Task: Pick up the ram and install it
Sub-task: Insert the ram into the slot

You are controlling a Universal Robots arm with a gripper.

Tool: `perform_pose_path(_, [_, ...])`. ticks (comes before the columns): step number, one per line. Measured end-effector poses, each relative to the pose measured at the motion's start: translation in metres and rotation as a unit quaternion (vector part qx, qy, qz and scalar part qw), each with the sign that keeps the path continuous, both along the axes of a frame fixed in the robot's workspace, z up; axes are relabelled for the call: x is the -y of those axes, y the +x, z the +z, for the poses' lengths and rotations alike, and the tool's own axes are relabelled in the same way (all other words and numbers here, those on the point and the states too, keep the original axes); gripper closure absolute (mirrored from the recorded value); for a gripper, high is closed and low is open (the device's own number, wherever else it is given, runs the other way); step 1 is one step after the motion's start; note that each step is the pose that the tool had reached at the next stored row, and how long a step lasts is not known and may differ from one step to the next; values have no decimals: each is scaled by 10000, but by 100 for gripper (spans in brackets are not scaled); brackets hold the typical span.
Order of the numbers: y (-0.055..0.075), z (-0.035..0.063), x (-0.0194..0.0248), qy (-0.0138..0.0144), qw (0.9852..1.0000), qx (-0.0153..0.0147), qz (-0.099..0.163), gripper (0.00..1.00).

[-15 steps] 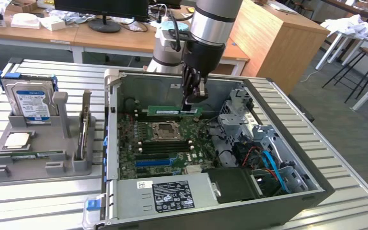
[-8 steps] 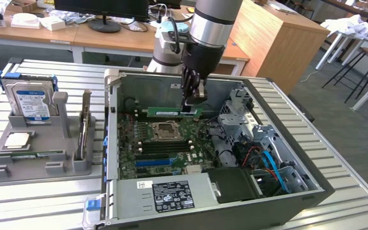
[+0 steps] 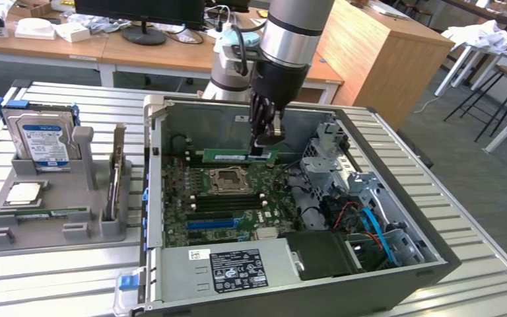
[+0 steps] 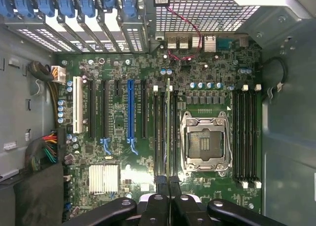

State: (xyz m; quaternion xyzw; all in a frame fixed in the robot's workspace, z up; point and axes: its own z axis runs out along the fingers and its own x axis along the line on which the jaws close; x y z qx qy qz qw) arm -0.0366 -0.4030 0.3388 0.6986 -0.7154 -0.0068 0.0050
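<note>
The ram point(image 3: 232, 156) is a long green stick held level over the motherboard point(image 3: 222, 218), inside the open computer case point(image 3: 155, 198). My gripper point(image 3: 267, 149) reaches down from above and is shut on the stick's end toward the exterior view's right. From the wrist camera the ram point(image 4: 168, 132) appears edge-on as a thin line running out from my gripper point(image 4: 168, 182). It lies along the black memory slots point(image 4: 159, 132) beside the empty processor socket point(image 4: 205, 143). Whether it touches a slot I cannot tell.
A grey tray point(image 3: 60, 232) at the exterior view's left holds a blue-labelled hard drive point(image 3: 44, 144) and a square silver processor chip point(image 3: 24, 193). The case walls, a metal drive cage point(image 3: 329, 162), cables and the power supply point(image 3: 227, 267) surround the board.
</note>
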Motion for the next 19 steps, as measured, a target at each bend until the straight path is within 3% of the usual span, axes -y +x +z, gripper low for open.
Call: perform_pose_path(19, [0, -191, 0, -1, 10000, 0, 0, 88])
